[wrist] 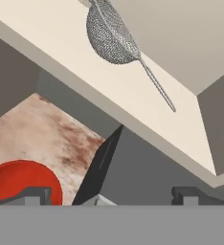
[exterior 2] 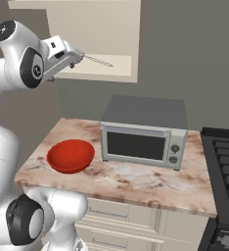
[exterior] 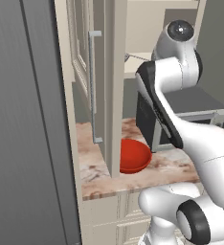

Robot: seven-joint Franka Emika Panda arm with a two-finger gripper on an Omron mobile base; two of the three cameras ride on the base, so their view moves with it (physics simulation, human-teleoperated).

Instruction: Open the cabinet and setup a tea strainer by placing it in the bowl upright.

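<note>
The cabinet [exterior 2: 102, 29] stands open, its door [exterior: 113, 86] swung out toward me with the grey bar handle [exterior: 92, 86] on it. The tea strainer [wrist: 111, 36] lies on the cabinet's bottom shelf, its thin wire handle [exterior 2: 100, 61] pointing right. My gripper [exterior 2: 76, 56] is open at the shelf's left front, close to the strainer, with nothing between its fingertips [wrist: 37, 194]. The red bowl [exterior 2: 71, 156] sits on the marble counter below, left of the microwave, and is also in the left base view [exterior: 133, 155] and the hand view [wrist: 18, 184].
A grey microwave [exterior 2: 143, 137] stands on the counter [exterior 2: 136, 181] right of the bowl, mostly to the right of the cabinet. A black stove [exterior 2: 226, 166] borders the counter's right end. A tall dark grey panel [exterior: 23, 119] closes off the left side.
</note>
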